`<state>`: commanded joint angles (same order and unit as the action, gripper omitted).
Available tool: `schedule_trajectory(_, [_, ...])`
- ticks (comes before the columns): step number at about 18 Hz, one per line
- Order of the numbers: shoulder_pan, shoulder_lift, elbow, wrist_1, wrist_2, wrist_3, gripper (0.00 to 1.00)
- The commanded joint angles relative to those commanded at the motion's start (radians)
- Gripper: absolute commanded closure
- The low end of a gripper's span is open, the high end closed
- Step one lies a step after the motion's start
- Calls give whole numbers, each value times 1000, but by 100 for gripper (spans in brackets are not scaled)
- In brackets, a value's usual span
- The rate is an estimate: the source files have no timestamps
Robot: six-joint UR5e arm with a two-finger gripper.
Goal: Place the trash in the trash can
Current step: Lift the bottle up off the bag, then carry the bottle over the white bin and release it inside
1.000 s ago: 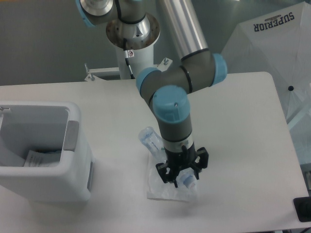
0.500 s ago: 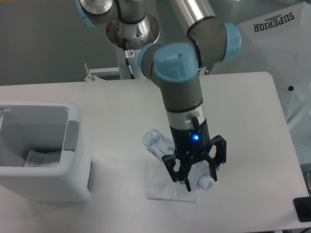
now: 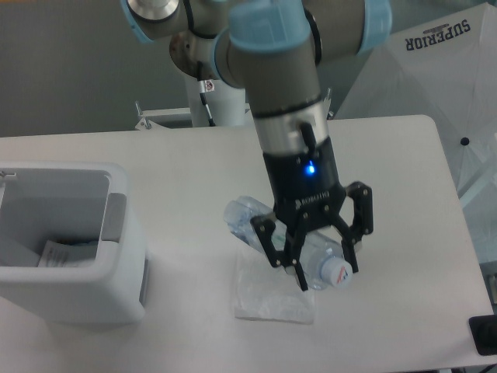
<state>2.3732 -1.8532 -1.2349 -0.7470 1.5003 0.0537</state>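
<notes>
Gripper (image 3: 321, 273) clenched on the bottle (image 3: 291, 246), one finger (image 3: 298, 275) on the near side of the neck, the other beside the cap at the right. Bottle held crosswise between the fingers, cap end poking out to the lower right, crushed clear body running up and left behind the gripper's black frame. Lifted well off the table, not touching the sheet. Blue light lit on the wrist just above the fingers. Arm (image 3: 276, 70) rising straight up from there, grey with light blue joint caps, filling the upper middle of the view.

Directly below the gripper and bottle, flat on the table (image 3: 388, 194): the white sheet (image 3: 272, 299), its upper right corner hidden under the bottle and fingers.

Well apart to the left, at the table's near left edge: the bin (image 3: 85, 287), white, rounded corners, grey panel on its right inner wall. Inside, against the bottom, some white paper (image 3: 66, 252) with print on it.

Beyond the table's far right corner, a white umbrella (image 3: 435, 70) with dark lettering.
</notes>
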Motion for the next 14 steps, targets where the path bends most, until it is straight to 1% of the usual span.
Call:
schedule_trajectory(2, [-26, 18, 15, 0, -11, -8, 33])
schedule_trajectory(4, [-52, 34, 17, 0, -11, -11, 33])
schedule_trajectory(6, [-69, 31, 31, 2, -11, -11, 33])
schedule_trajectory(14, [-225, 22, 41, 2, -11, -14, 32])
